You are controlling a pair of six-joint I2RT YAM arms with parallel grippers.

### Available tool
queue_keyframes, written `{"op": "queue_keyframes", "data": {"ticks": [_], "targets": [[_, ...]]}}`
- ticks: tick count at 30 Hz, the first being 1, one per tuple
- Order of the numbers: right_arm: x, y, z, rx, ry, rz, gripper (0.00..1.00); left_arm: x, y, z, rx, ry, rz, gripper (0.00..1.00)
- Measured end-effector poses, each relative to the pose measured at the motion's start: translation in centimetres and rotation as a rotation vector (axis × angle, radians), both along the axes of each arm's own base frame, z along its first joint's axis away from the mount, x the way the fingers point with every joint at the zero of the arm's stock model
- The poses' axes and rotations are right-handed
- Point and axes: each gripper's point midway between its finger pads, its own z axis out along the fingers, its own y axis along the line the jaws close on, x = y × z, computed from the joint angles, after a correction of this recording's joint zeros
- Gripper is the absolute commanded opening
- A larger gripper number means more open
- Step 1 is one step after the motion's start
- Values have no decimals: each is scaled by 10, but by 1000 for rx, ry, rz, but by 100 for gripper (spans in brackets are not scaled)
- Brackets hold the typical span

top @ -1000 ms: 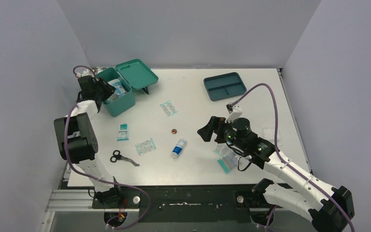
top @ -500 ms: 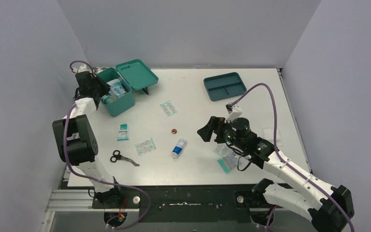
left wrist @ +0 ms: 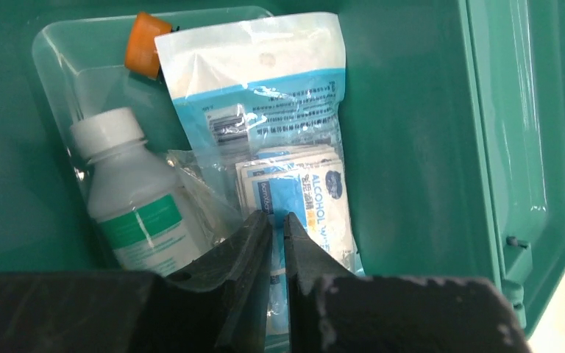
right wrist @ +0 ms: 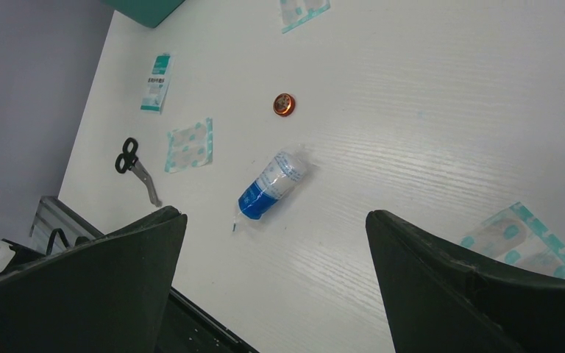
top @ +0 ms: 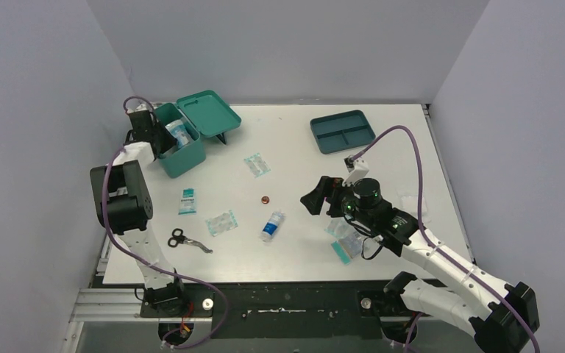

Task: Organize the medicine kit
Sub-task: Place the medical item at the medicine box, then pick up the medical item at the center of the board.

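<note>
Teal medicine kit point(top: 187, 156), upper left, lid point(top: 210, 110) open for filling | left claw point(left wrist: 278, 220) inside, nearly closed, apparently empty | right claw point(right wrist: 274, 219) spread wide, facing bandage roll point(right wrist: 272, 184)

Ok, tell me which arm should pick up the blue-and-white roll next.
Probably right. The right gripper hangs open near the blue-and-white roll, while the left gripper is far off inside the medicine kit, its fingers nearly shut.

Medicine kit point(left wrist: 427, 147) of glossy plastic; table point(right wrist: 449, 110) matt white, finely grained.
</note>
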Motion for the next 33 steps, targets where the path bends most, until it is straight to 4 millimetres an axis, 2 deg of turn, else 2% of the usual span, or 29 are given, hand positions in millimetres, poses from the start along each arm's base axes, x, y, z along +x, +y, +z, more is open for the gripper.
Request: {"op": "queue_keyframes", "data": {"ticks": [6, 10, 14, 17, 22, 25, 28, 31, 33], "targets": [[2, -2, 4, 0, 2, -17, 100, 8, -1, 8, -10, 8, -12, 15], [0, -5, 1, -8, 31, -33, 100, 13, -4, 22, -12, -1, -33, 28], [-2, -16, -5, -37, 82, -95, 100, 11, -5, 43, 8, -5, -52, 40], [-4, -30, -4, -63, 119, -170, 100, 7, -5, 69, 28, -25, -55, 48], [-8, -51, -2, -100, 175, -286, 100, -15, -12, 127, 48, -96, -67, 53], [-11, -67, -5, -139, 222, -371, 100, -35, -27, 157, 58, -153, -97, 55], [-16, -83, -14, -178, 274, -466, 100, -61, -61, 176, 42, -192, -175, 65], [-23, -95, -25, -205, 329, -539, 100, -80, -92, 185, 18, -211, -261, 72], [-27, -100, -29, -201, 358, -583, 100, -89, -103, 185, 10, -211, -292, 80]]}}
